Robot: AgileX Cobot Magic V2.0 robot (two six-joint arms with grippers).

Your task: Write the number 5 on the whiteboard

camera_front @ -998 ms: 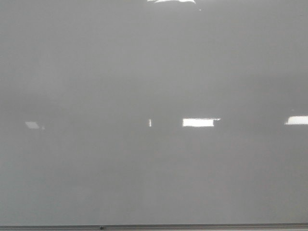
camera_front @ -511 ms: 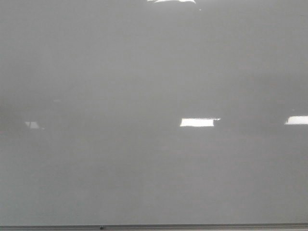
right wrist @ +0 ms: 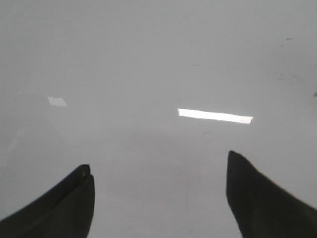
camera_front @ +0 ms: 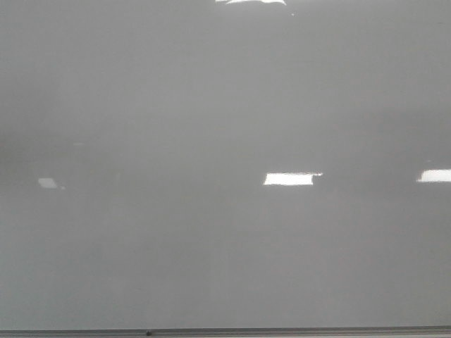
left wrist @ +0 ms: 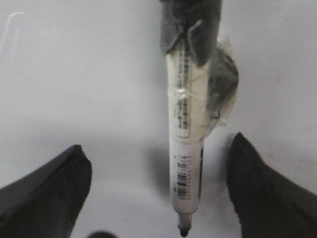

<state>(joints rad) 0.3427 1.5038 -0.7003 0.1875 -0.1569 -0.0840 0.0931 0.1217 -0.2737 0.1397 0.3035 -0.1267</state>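
The whiteboard (camera_front: 225, 105) filled the front view, its grey rail (camera_front: 282, 331) along the bottom edge and no digit drawn on it. The left pincer (left wrist: 158, 198) stood wide apart, a white marker (left wrist: 185, 148) lying between its fingers without touching them. The right pincer (right wrist: 158, 198) was spread open over bare board.

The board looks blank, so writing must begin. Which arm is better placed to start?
Left. A marker lies between its open claw, still to be gripped. The right claw is empty.
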